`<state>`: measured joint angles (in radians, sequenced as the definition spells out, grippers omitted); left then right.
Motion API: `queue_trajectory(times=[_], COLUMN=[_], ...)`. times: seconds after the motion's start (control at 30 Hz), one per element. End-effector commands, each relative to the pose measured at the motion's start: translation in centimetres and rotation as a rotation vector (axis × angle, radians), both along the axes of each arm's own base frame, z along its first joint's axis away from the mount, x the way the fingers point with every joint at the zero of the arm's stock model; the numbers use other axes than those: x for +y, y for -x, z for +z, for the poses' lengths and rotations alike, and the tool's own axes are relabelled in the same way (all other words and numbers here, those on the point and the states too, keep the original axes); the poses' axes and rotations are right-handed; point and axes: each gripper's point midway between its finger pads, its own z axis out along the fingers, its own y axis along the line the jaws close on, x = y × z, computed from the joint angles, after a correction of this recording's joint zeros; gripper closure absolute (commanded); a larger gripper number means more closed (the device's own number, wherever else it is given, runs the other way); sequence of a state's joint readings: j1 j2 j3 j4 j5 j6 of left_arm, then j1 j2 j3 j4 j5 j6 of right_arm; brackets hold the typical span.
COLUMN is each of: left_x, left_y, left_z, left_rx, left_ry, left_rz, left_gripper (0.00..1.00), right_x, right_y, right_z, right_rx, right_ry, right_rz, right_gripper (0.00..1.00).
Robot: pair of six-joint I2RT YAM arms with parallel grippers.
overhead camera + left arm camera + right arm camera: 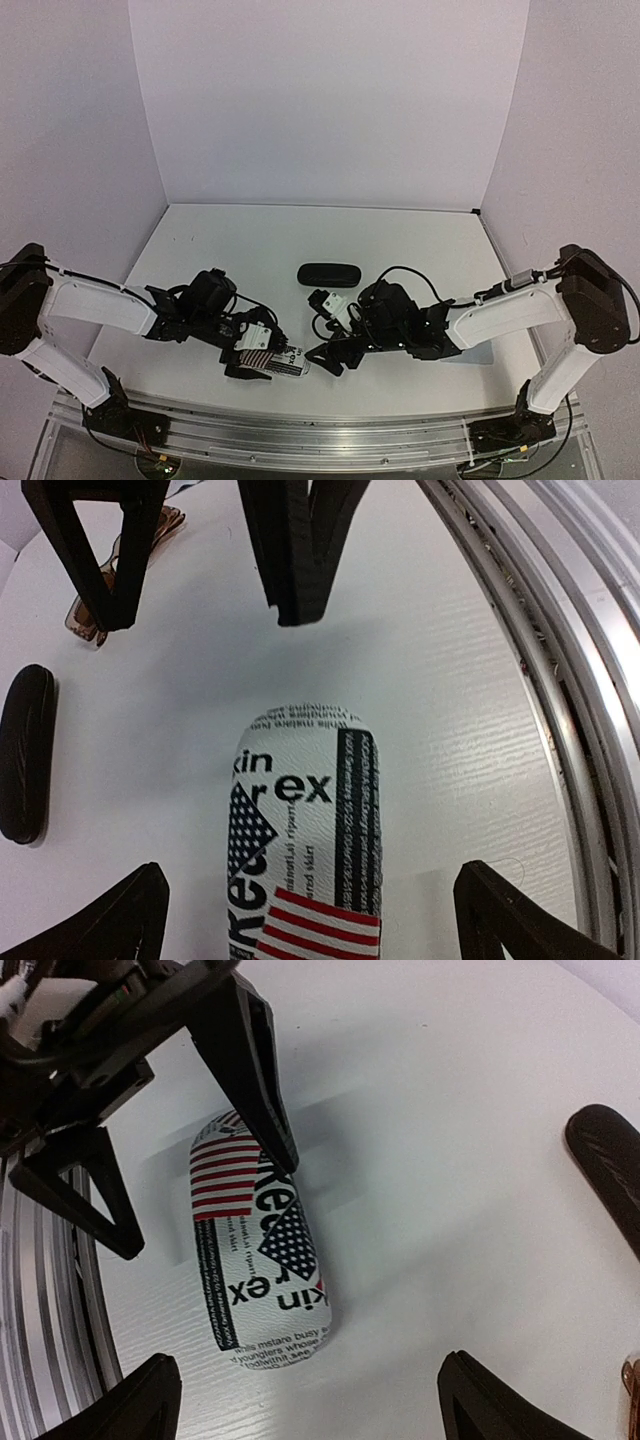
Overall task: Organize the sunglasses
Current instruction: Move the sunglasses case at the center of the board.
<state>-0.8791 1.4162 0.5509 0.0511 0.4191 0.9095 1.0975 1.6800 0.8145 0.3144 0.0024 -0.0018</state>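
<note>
Reading both as open, we see the left tool [312, 880] straddling the flag-print case [300, 810], right tool [310, 1365] facing it.

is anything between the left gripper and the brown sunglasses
Yes. The right gripper hangs between them: in the left wrist view one of its fingers overlaps the brown sunglasses. The printed glasses case lies directly below the left gripper.

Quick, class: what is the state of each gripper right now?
Left gripper: open, astride the flag-print case, not gripping it.
Right gripper: open, holding nothing.
</note>
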Motion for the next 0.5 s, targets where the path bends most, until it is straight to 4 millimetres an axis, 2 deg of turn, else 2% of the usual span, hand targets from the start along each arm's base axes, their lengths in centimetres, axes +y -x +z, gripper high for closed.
queue_trajectory(times=[0.0, 0.07, 0.23, 0.3, 0.47], left_x=[-1.9, -2.4, -1.6, -1.4, -2.5], left_y=[0.4, -0.1, 1.3, 1.2, -2.5], left_z=[1.4, 1.3, -1.0, -1.6, -3.6], left_rx=[0.165, 0.184, 0.267, 0.259, 0.157], left_ry=[-0.011, -0.039, -0.175, -0.2, -0.245], left_rz=[-0.011, -0.025, -0.127, -0.134, -0.027], left_gripper=[0.0, 0.0, 0.0, 0.0, 0.04], right_x=[-0.8, -1.2, -3.1, -3.7, -4.5], right_y=[-0.4, -0.2, -0.7, -0.8, -0.8], right_z=[2.8, 3.1, 3.8, 4.2, 4.9], right_rx=[0.032, 0.037, -0.003, -0.025, -0.043], right_ry=[-0.081, -0.09, -0.097, -0.099, -0.115], right_rz=[-0.053, -0.063, -0.13, -0.145, -0.165], right_gripper=[0.09, 0.09, 0.08, 0.08, 0.08])
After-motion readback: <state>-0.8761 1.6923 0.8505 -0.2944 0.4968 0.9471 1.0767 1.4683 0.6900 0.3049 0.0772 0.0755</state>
